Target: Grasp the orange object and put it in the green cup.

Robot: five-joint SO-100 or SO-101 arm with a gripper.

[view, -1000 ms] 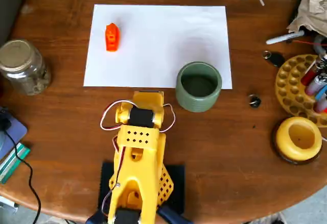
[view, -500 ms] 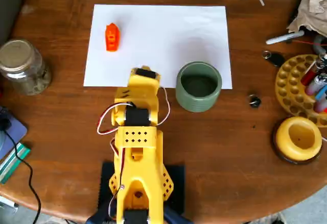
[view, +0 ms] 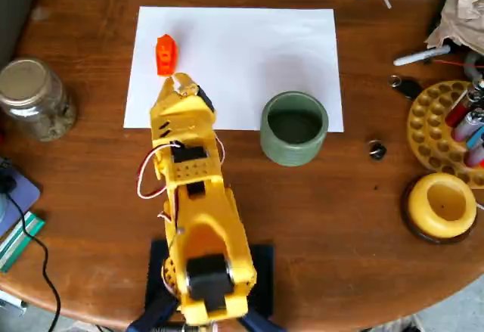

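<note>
The orange object [view: 165,54] lies on the white sheet of paper [view: 257,52] near its upper left corner. The green cup [view: 294,127] stands upright at the paper's lower right edge, and its dark inside holds nothing. My yellow arm reaches up the picture from the bottom edge. Its gripper [view: 180,83] ends just below and slightly right of the orange object, apart from it. The fingers are shut, with nothing between them.
A glass jar [view: 34,97] stands at the left on the round wooden table [view: 340,218]. At the right are a yellow round holder [view: 442,206], a yellow pen rack [view: 442,128] and small loose items. Books and a cable lie at lower left.
The arm has stretched forward and swung left over the paper's lower edge, bringing the gripper from beside the cup close to the orange object. Nothing else has moved.
</note>
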